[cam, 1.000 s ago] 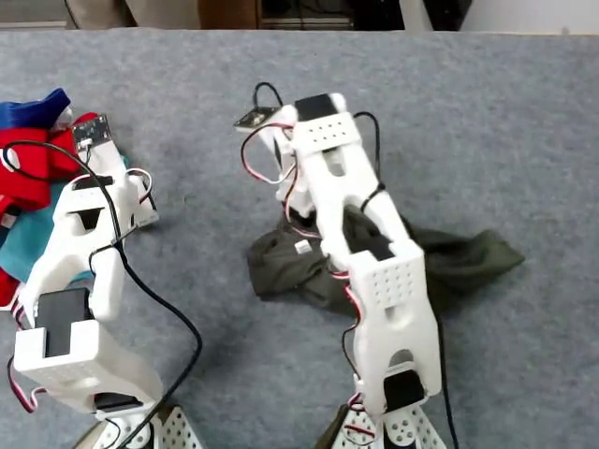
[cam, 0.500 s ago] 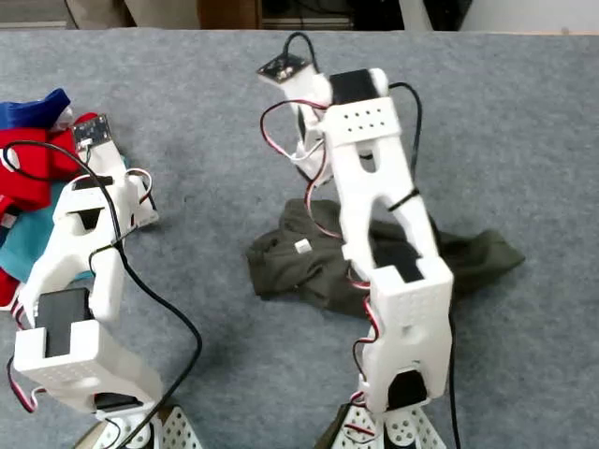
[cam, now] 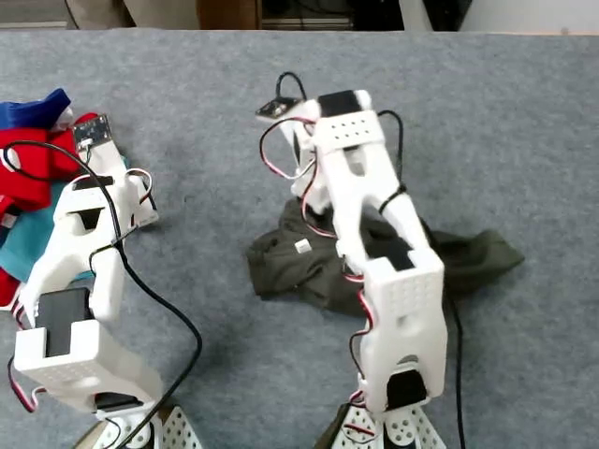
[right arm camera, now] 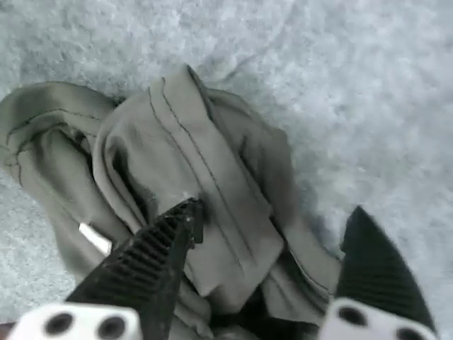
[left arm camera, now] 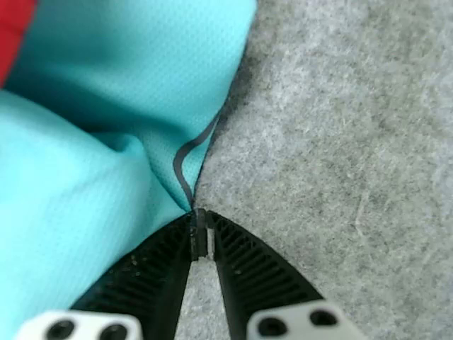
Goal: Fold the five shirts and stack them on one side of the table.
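Observation:
A crumpled olive shirt (cam: 290,262) lies mid-table, partly under the right arm (cam: 374,215). In the right wrist view my right gripper (right arm camera: 276,219) hangs open just above the olive shirt's bunched folds (right arm camera: 198,163), one finger (right arm camera: 170,234) over the cloth and nothing held. At the table's left edge sits a pile with a red shirt (cam: 28,173), a blue shirt (cam: 33,110) and a teal shirt (cam: 19,243). My left gripper (left arm camera: 200,237) is shut, its tips touching the dark-trimmed hem corner of the teal shirt (left arm camera: 106,142).
The grey felt table surface (cam: 487,122) is bare at the far side and right. The left arm (cam: 84,224) stretches along the left edge beside the pile. Cables trail from both arms near the front.
The right arm first swung farther from its base and higher, then came back down over the olive shirt. The left arm and the shirt pile have stayed still.

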Tool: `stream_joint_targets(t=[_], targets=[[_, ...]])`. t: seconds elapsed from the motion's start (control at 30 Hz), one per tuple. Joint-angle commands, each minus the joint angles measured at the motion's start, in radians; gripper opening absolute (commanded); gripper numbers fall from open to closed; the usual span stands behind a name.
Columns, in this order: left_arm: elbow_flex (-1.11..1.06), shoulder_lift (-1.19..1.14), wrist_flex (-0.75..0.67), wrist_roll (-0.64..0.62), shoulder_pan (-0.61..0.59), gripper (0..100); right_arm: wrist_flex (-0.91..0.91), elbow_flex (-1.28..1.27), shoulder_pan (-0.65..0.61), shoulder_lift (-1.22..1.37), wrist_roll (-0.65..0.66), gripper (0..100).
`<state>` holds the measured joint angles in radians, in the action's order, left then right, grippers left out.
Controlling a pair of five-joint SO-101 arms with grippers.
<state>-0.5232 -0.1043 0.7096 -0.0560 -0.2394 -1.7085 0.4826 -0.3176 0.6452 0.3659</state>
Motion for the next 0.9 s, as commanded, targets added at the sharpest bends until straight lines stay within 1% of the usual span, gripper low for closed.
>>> stream_joint_targets(t=[0.0,0.07,0.1,0.3,0.43,0.57,0.7,0.8,0.87], targets=[[0.017,0.022,-0.006,-0.006,0.005,2,0.011,-0.002,-0.027,0.025,-0.009,18.3],[0.017,0.022,-0.005,-0.006,0.005,2,0.006,-0.001,-0.024,0.039,-0.008,5.1],[0.018,0.022,-0.005,-0.006,0.005,2,0.005,-0.001,-0.021,0.041,0.003,1.9],[0.018,0.022,-0.005,-0.006,0.005,2,-0.035,0.007,0.001,-0.039,0.018,0.9],[0.017,0.022,-0.006,-0.006,0.005,2,-0.060,0.097,0.019,-0.128,0.018,0.5],[0.015,0.022,-0.008,-0.006,0.006,2,-0.060,0.259,0.041,-0.185,0.034,0.5],[0.014,0.022,-0.009,-0.006,0.006,2,-0.058,0.461,0.097,-0.189,0.038,0.5],[0.015,0.022,-0.009,-0.006,0.006,2,-0.018,0.602,0.143,-0.180,0.040,0.5],[0.017,0.022,-0.009,-0.006,0.006,2,0.006,0.680,0.151,-0.174,0.040,0.5]])
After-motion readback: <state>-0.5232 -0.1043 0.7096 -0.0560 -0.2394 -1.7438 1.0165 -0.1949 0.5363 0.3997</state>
